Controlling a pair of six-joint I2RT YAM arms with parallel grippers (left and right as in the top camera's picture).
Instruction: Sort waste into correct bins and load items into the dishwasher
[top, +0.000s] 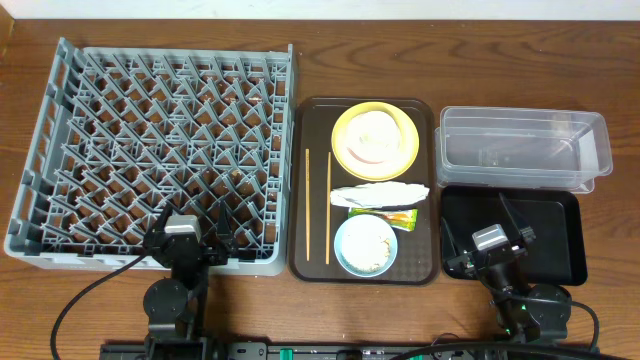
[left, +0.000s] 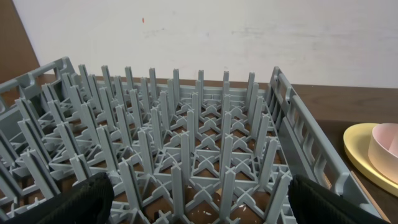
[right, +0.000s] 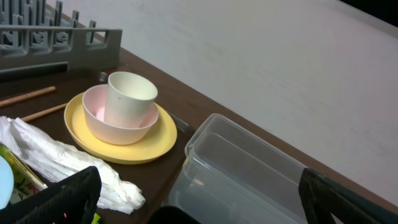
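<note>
The grey dishwasher rack (top: 150, 150) fills the left of the table. My left gripper (top: 185, 240) hangs open at its near edge, with pegs between its fingers (left: 81, 199). A brown tray (top: 420, 255) holds a yellow plate (top: 343, 150) carrying a pink bowl (right: 118, 124) and a cream cup (right: 127, 93). Also on the tray are two chopsticks (top: 328, 205), a white wrapper (top: 380, 195), a green packet (top: 398, 216) and a blue bowl (top: 365, 245) of crumbs. My right gripper (top: 495, 245) stands open over the black tray bin (top: 555, 225), beside the clear tub (top: 520, 150).
The rack's grey side wall (left: 311, 143) rises between the left gripper and the brown tray. A pale wall stands behind the table's far edge. The wrapper (right: 62, 158) lies close to the right gripper's left finger (right: 68, 196).
</note>
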